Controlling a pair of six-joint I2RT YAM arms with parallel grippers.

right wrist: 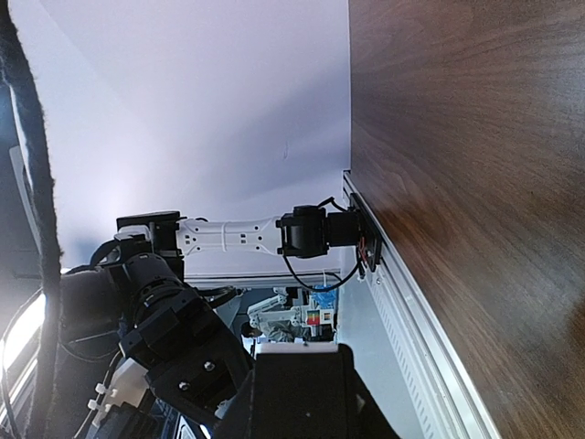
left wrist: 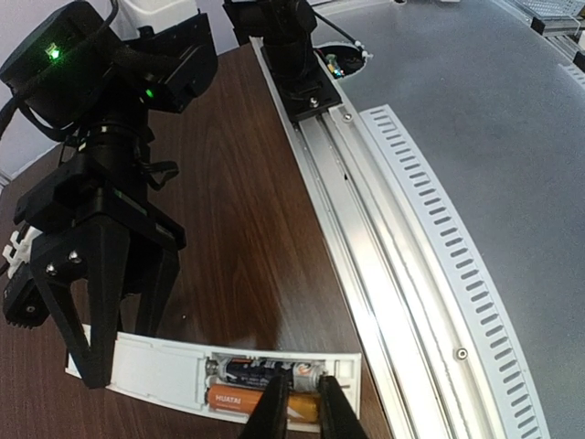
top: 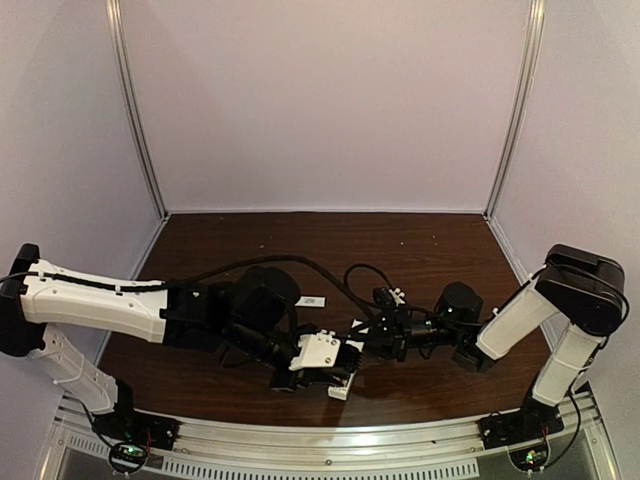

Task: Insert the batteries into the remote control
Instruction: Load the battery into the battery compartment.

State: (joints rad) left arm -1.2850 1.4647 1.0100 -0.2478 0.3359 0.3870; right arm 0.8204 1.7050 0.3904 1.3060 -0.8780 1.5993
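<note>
Held up above the table, remote control (left wrist: 164, 375) judged light, stiff, slick; best clamped across its long edges. Pinched so at the covered end by right gripper (left wrist: 122, 352). Seated in the bay: black battery (left wrist: 265, 370) and orange battery (left wrist: 239, 400). Over the orange one's end, left gripper (left wrist: 304, 412), jaws nearly together; could not tell whether pinching.

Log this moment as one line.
left gripper: at orange battery in remote control | right gripper: gripping remote control | black battery: seated beside orange battery
</note>
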